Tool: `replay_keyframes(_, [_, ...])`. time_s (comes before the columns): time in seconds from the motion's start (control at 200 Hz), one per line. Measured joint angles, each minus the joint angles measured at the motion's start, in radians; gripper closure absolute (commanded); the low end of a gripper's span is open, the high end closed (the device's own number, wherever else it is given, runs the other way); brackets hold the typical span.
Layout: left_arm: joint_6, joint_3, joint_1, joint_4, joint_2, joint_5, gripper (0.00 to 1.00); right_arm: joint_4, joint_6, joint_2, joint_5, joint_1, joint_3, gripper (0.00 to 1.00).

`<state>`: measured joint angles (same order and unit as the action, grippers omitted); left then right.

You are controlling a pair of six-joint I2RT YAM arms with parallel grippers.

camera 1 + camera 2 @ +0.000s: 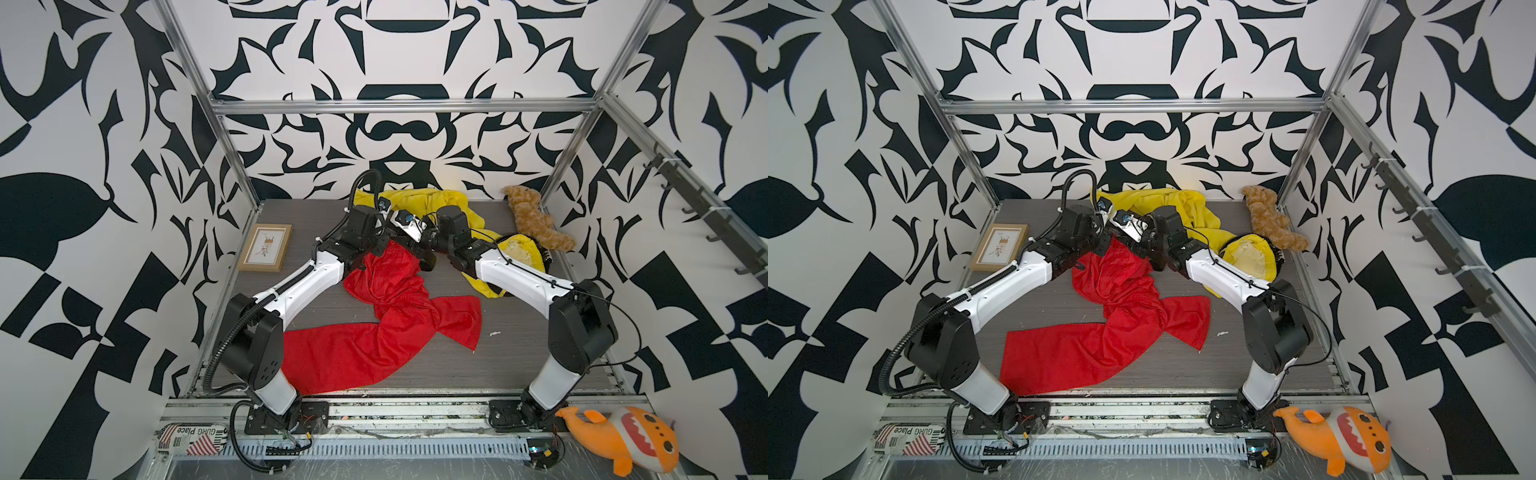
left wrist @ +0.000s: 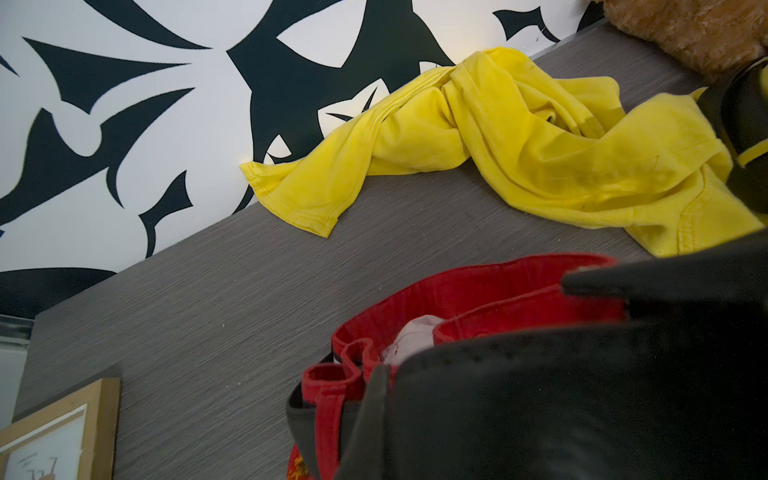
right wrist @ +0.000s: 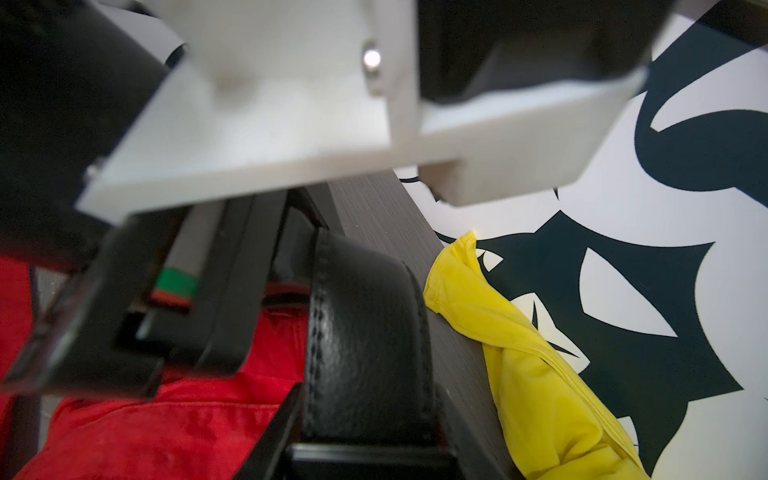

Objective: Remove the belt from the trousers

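Note:
The red trousers [image 1: 386,320] sprawl across the middle of the grey table [image 1: 498,365], their waist lifted between the two arms. A black belt [image 3: 365,332] runs through a red belt loop [image 2: 328,399] on the waistband. My left gripper [image 2: 374,388] is shut on that red waistband beside the loop. In the right wrist view the belt's stitched strap fills the gap between the jaws of my right gripper [image 3: 365,419], which is shut on it. In both top views the arms hide the jaws. The yellow trousers [image 1: 428,199] lie crumpled against the back wall.
A framed picture [image 1: 266,247] lies at the back left. A brown teddy bear [image 1: 536,220] sits in the back right corner. An orange plush [image 1: 623,440] and a printed pouch [image 1: 191,438] lie off the table's front edge. A rail of hooks [image 1: 702,212] lines the right wall.

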<state>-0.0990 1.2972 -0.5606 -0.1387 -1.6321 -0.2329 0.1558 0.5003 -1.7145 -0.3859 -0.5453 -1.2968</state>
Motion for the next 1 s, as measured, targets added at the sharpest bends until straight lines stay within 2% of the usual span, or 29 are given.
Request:
replay_keyframes(0.205, [0.048, -0.065, 0.004, 0.068, 0.002, -0.006, 1.0, -0.01, -0.031, 0.047, -0.033, 0.014, 0.036, 1.0])
replay_keyframes(0.61, [0.166, -0.24, 0.003, 0.274, 0.042, 0.051, 1.0, -0.074, -0.02, 0.051, -0.097, 0.027, 0.044, 1.0])
replay_keyframes(0.84, [0.213, -0.288, 0.037, 0.329, 0.068, 0.104, 1.0, -0.123, -0.007, 0.053, -0.132, 0.033, 0.025, 1.0])
replay_keyframes(0.87, [0.212, -0.288, 0.037, 0.33, 0.068, 0.109, 0.9, -0.139, -0.002, 0.053, -0.136, 0.035, 0.015, 1.0])
replay_keyframes(0.945, [0.203, -0.288, 0.039, 0.33, 0.068, 0.119, 0.79, -0.194, 0.012, 0.053, -0.149, 0.04, -0.017, 1.0])
replay_keyframes(1.0, [0.191, -0.288, 0.041, 0.329, 0.068, 0.114, 0.63, -0.248, 0.028, 0.053, -0.158, 0.048, -0.048, 1.0])
